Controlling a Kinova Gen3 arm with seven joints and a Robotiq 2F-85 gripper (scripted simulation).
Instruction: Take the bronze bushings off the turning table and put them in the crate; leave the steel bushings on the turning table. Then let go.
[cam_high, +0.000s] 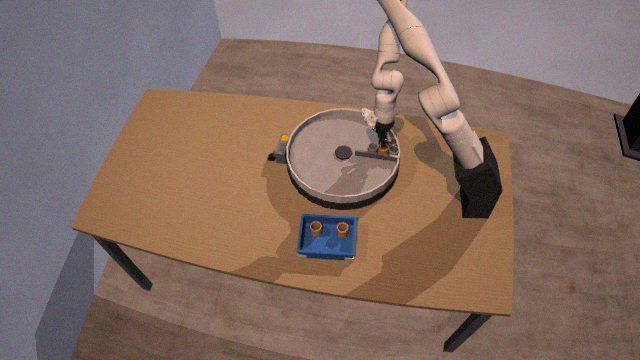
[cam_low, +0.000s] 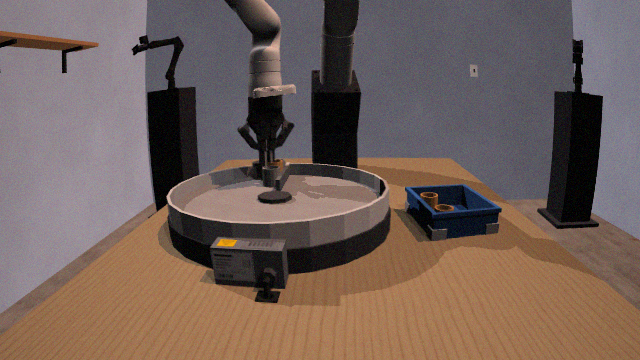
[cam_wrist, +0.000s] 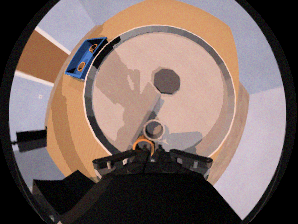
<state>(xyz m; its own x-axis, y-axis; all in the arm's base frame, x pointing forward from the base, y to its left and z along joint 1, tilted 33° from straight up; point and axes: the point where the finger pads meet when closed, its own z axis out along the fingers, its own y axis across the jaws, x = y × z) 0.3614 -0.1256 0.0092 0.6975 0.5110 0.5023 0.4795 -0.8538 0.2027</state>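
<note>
The round grey turning table (cam_high: 343, 159) stands mid-table. My gripper (cam_high: 383, 145) is down at its right side, shut on the wall of a bronze bushing (cam_high: 383, 148) that stands on the disc; the bushing also shows in the wrist view (cam_wrist: 145, 144) and the exterior view (cam_low: 275, 163). A steel bushing (cam_high: 373, 147) stands just left of it, seen in the wrist view (cam_wrist: 154, 129) too, and another steel bushing (cam_high: 394, 148) stands just right. The blue crate (cam_high: 328, 236) in front of the turning table holds two bronze bushings (cam_high: 316, 228) (cam_high: 342, 229).
A dark bar (cam_high: 376, 156) lies across the disc from near the dark hub (cam_high: 343, 152) to the rim. A grey motor box (cam_low: 249, 261) with a yellow label sits against the turning table's side. The arm's black base (cam_high: 480, 182) stands at the table's right.
</note>
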